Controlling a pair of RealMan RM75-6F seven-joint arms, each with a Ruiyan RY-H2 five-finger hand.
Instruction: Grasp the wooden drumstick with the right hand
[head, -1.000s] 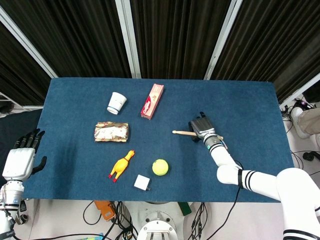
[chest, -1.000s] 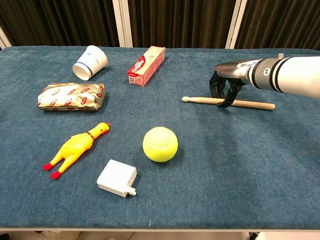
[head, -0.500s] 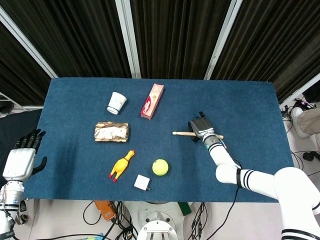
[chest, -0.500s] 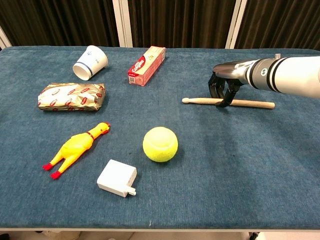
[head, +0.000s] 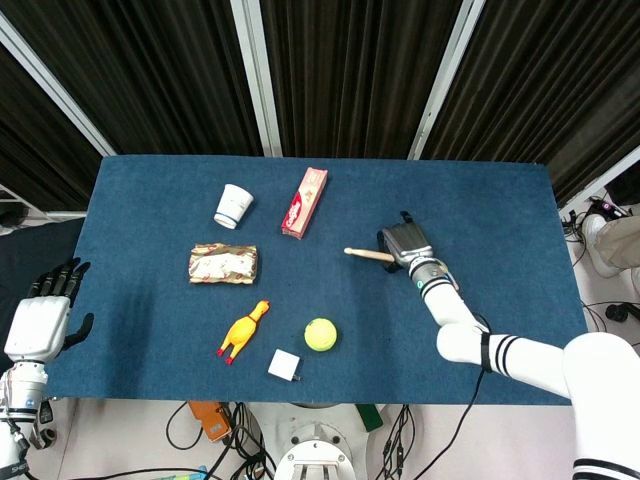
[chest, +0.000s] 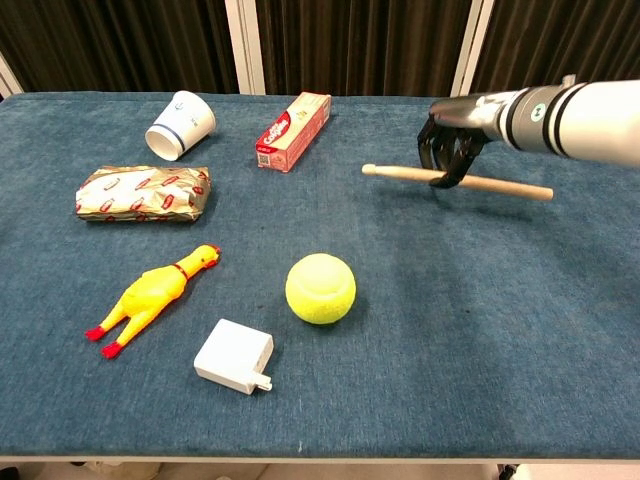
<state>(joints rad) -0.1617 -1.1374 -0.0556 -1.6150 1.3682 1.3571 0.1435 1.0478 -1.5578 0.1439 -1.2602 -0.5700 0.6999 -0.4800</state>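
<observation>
Chest view: right hand (chest: 448, 150) curled around wooden drumstick (chest: 400, 173), fingers wrapped over shaft near middle; stick roughly level, tip jutting toward robot's left of hand, butt end out opposite side. Whether stick clears blue table (chest: 480, 330) cannot tell. Toothpaste box (chest: 294, 130) further to hand's left; tennis ball (chest: 320, 288) nearer robot, leftward of hand. Head view: left hand (head: 42, 318) well apart off table's left edge, fingers spread, holding nothing.
</observation>
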